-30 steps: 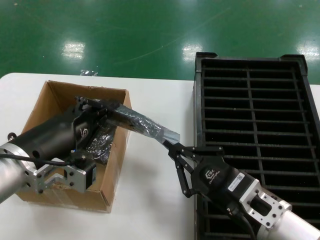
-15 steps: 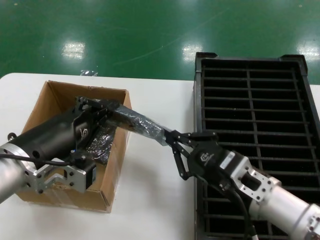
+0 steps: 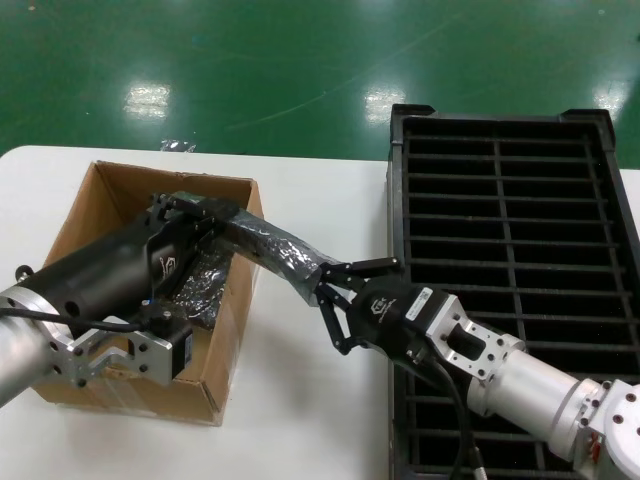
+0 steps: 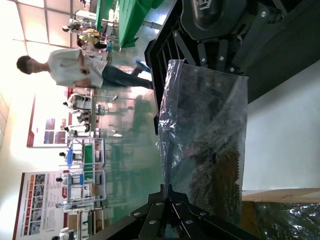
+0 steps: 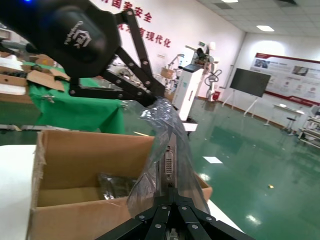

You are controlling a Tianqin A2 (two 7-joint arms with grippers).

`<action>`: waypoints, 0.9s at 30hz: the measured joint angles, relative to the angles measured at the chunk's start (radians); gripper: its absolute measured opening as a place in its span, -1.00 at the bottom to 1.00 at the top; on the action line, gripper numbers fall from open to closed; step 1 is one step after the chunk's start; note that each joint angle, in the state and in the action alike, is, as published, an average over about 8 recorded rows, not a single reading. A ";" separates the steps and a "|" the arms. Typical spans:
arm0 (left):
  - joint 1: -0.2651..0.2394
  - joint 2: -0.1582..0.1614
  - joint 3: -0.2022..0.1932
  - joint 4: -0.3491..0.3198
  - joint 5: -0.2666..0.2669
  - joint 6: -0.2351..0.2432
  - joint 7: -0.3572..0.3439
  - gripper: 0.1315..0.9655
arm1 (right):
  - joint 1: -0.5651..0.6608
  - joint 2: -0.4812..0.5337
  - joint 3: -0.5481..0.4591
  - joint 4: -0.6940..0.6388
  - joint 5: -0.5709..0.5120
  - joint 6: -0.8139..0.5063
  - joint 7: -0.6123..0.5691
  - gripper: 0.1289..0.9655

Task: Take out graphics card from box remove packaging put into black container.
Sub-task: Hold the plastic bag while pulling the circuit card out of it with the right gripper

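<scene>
The packaging (image 3: 272, 250), a crinkly grey-blue bag, hangs stretched between my two grippers over the right wall of the box (image 3: 228, 335). The graphics card is inside it; its silver bracket with a white port (image 5: 169, 166) shows in the right wrist view. My left gripper (image 3: 203, 213) is shut on the bag's end above the box. My right gripper (image 3: 323, 285) is shut on the bag's other end, above the table between the box and the black container (image 3: 497, 116). The bag also shows in the left wrist view (image 4: 210, 135).
More glossy bagged boards (image 3: 207, 282) lie in the box. The slotted black container stands right of the right gripper. White table (image 3: 310, 420) lies between box and container. A plastic scrap (image 3: 176, 146) lies at the table's far edge.
My right gripper has moved left toward the box and closed on the bag's free end. The bag has bowed upward between the grippers. The left arm has held still.
</scene>
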 joint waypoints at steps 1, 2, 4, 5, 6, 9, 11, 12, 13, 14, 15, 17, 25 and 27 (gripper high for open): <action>0.000 0.000 0.000 0.000 0.000 0.000 0.000 -0.98 | 0.003 -0.002 -0.002 -0.004 -0.001 -0.003 -0.001 -0.99; 0.000 0.000 0.000 0.000 0.000 0.000 0.000 -0.98 | 0.005 -0.003 -0.004 -0.006 -0.002 -0.007 -0.003 -0.99; 0.000 0.000 0.000 0.000 0.000 0.000 0.000 -0.98 | 0.008 -0.004 -0.007 -0.008 -0.002 -0.014 -0.007 -0.99; 0.000 0.000 0.000 0.000 0.000 0.000 0.000 -0.98 | 0.008 -0.004 -0.008 -0.008 -0.001 -0.017 -0.010 -0.99; 0.000 0.000 0.000 0.000 0.000 0.000 0.000 -0.98 | 0.008 -0.005 -0.008 -0.008 0.000 -0.020 -0.014 -0.99; 0.000 0.000 0.000 0.000 0.000 0.000 0.000 -0.98 | 0.008 -0.007 -0.005 -0.007 0.006 -0.028 -0.026 -0.99; 0.000 0.000 0.000 0.000 0.000 0.000 0.000 -0.98 | 0.007 -0.008 -0.003 -0.005 0.010 -0.033 -0.035 -0.99; 0.000 0.000 0.000 0.000 0.000 0.000 0.000 -0.98 | 0.007 -0.009 -0.002 -0.003 0.012 -0.035 -0.038 -0.99; 0.000 0.000 0.000 0.000 0.000 0.000 0.000 -0.98 | 0.006 -0.009 -0.001 -0.002 0.014 -0.037 -0.042 -0.99; 0.000 0.000 0.000 0.000 0.000 0.000 0.000 -0.98 | 0.006 -0.010 0.000 0.000 0.016 -0.039 -0.045 -0.99; 0.000 0.000 0.000 0.000 0.000 0.000 0.000 -0.98 | 0.005 -0.010 0.001 0.002 0.017 -0.041 -0.047 -0.99; 0.000 0.000 0.000 0.000 0.000 0.000 0.000 -0.98 | 0.004 -0.011 0.002 0.004 0.021 -0.045 -0.050 -0.99; 0.000 0.000 0.000 0.000 0.000 0.000 0.000 -0.98 | 0.000 -0.012 -0.004 0.014 0.025 -0.060 -0.047 -0.96; 0.000 0.000 0.000 0.000 0.000 0.000 0.000 -0.98 | -0.003 -0.009 -0.005 0.018 0.026 -0.064 -0.043 -0.94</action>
